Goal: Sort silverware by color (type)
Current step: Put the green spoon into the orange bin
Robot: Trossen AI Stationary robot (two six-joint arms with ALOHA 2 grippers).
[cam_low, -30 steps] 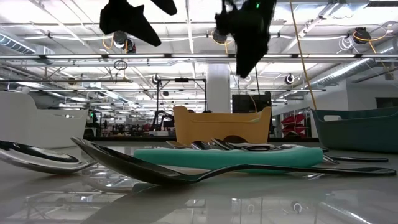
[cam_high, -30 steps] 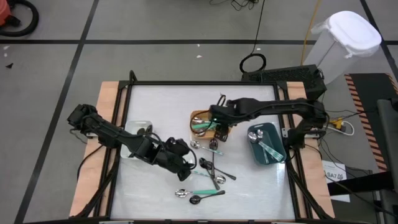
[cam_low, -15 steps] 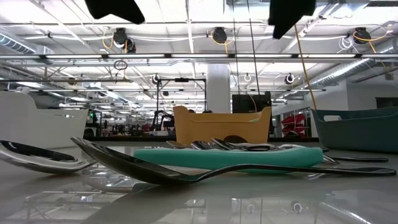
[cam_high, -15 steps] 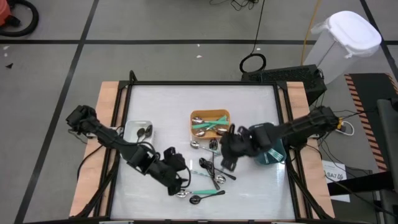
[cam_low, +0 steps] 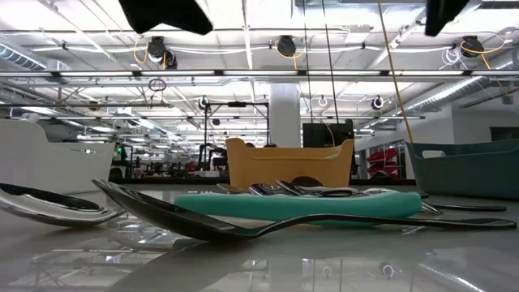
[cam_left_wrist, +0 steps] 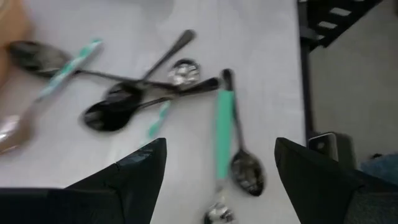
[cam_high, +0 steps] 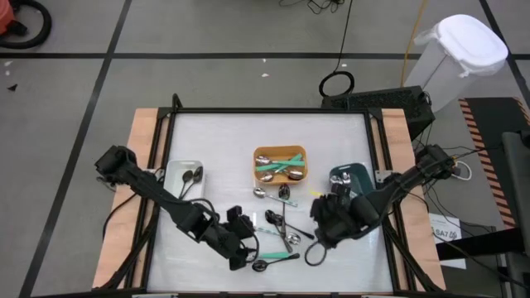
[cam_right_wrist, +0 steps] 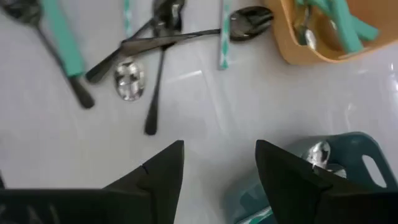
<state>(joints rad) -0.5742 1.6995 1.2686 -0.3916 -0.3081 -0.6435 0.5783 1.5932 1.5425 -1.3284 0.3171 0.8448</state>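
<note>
Left gripper (cam_high: 242, 248) is hovering over the table's (cam_high: 215, 141) 6 o'clock edge w/ fingers (cam_left_wrist: 130, 180) spread apart, nothing between them; in the high view the arm is covering whatever lies right under it. Right gripper (cam_high: 325, 234) is hanging toward 5 o'clock, just beside the dark teal bin (cam_high: 354, 190), fingers (cam_right_wrist: 155, 177) also parted and empty. Loose silverware (cam_high: 283, 230) is lying in a crossed pile between the two grippers, at approx 6 o'clock of the orange bin (cam_high: 280, 164): black-handled pieces overlapping, teal-handled ones mixed in, one black spoon (cam_high: 276, 260) lying nearest the front edge. The pieces all look like spoons from above. Orange bin is holding teal-handled pieces; the white bin (cam_high: 184, 175) at 9 o'clock is holding dark spoons; the teal bin, partly hidden by the right arm, is showing a shiny piece in the right wrist view. Low view is cutting both arms off at the frame's upper edge, so only dark bits are showing, and a thick teal handle (cam_low: 243, 223) is blocking most of the pile behind it.
</note>
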